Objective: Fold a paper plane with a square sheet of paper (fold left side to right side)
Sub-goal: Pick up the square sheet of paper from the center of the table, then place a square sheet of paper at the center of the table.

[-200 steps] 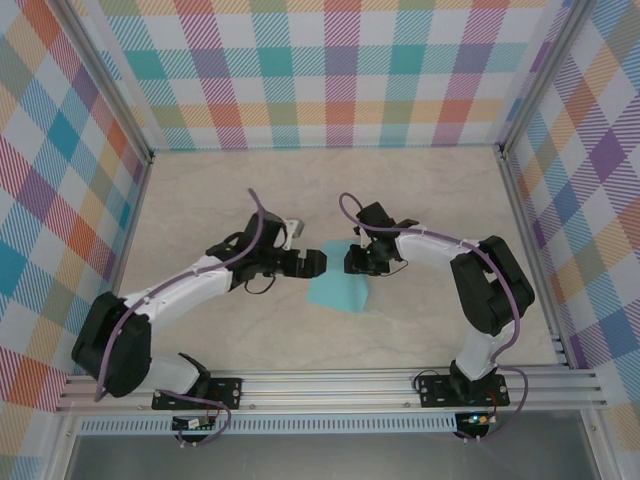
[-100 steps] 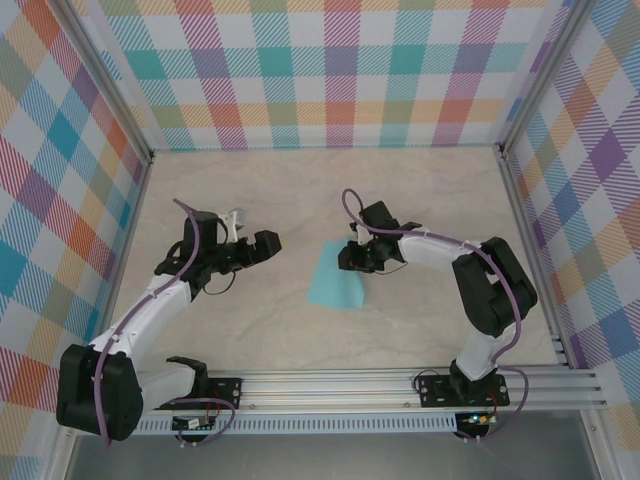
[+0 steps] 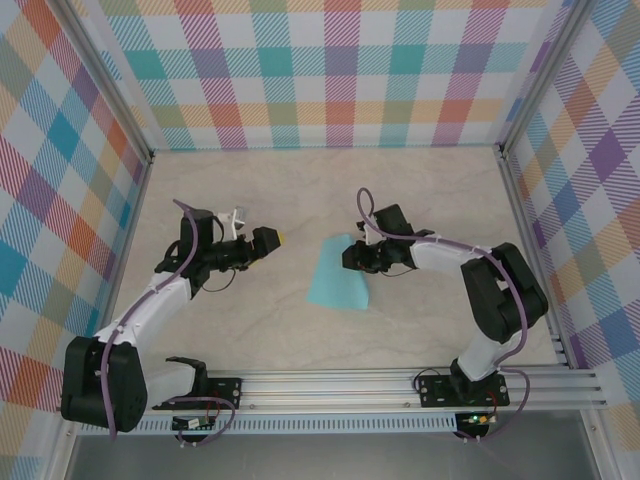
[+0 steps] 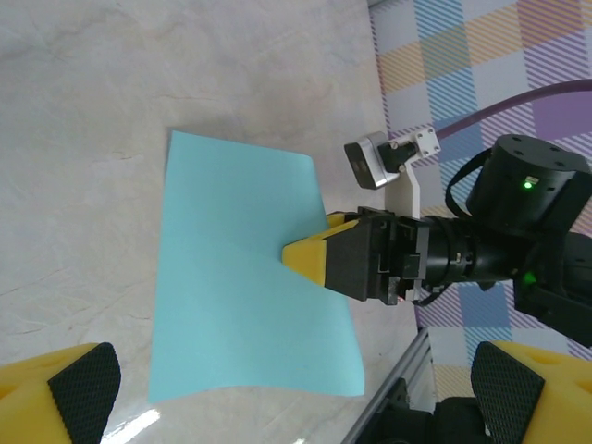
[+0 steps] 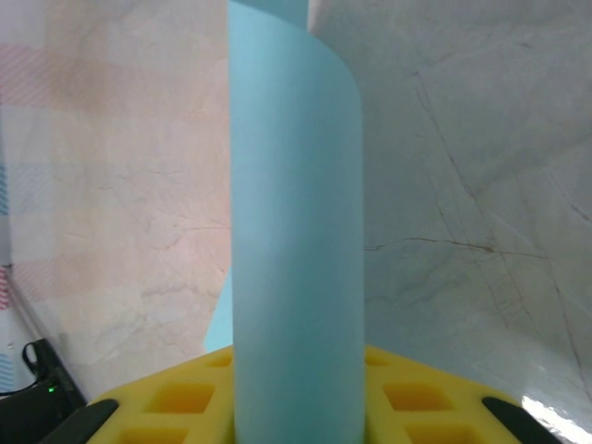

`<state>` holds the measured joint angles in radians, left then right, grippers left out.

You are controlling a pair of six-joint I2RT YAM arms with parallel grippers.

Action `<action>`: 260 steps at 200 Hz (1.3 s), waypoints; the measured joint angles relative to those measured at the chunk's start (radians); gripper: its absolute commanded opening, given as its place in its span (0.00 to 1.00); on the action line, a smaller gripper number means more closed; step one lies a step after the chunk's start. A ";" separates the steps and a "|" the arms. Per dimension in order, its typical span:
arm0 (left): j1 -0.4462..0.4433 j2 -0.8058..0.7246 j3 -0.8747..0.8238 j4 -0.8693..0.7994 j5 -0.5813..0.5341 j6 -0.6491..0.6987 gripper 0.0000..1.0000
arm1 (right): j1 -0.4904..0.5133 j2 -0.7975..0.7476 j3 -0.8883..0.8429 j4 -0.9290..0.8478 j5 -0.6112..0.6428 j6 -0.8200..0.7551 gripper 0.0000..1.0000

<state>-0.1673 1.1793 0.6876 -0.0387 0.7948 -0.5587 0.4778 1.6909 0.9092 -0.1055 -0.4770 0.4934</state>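
Observation:
The square sheet of paper (image 3: 334,277) is light turquoise and lies mid-table; no paper plane is in view. My right gripper (image 3: 352,258) is shut on its right edge, lifting that edge off the table. In the left wrist view the sheet (image 4: 236,296) lies mostly flat, with the right gripper's yellow fingertips (image 4: 310,259) pinching its raised side. From the right wrist, the sheet (image 5: 296,240) curves up and away from between the yellow fingers of my right gripper (image 5: 296,421). My left gripper (image 3: 268,241) hangs open to the left of the sheet, well apart from it, its pads (image 4: 85,388) spread wide.
The marble-patterned table (image 3: 420,200) is walled by plaid panels (image 3: 330,70) at the back and sides. An aluminium rail (image 3: 330,385) carrying both arm bases runs along the near edge. There is bare table behind and to both sides of the sheet.
My left arm has pulled back to the left, away from the sheet, with its jaws open. My right gripper kept hold of the sheet's right edge and rose slightly.

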 measured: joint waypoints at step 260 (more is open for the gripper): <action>-0.306 -0.002 0.237 0.261 0.171 -0.019 1.00 | -0.190 -0.568 0.270 -0.238 -0.584 -0.178 0.27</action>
<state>-0.4728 1.1770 0.9241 0.2222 0.9661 -0.5781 0.2878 1.1225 1.1797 -0.3431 -1.0615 0.3157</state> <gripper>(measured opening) 0.999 0.269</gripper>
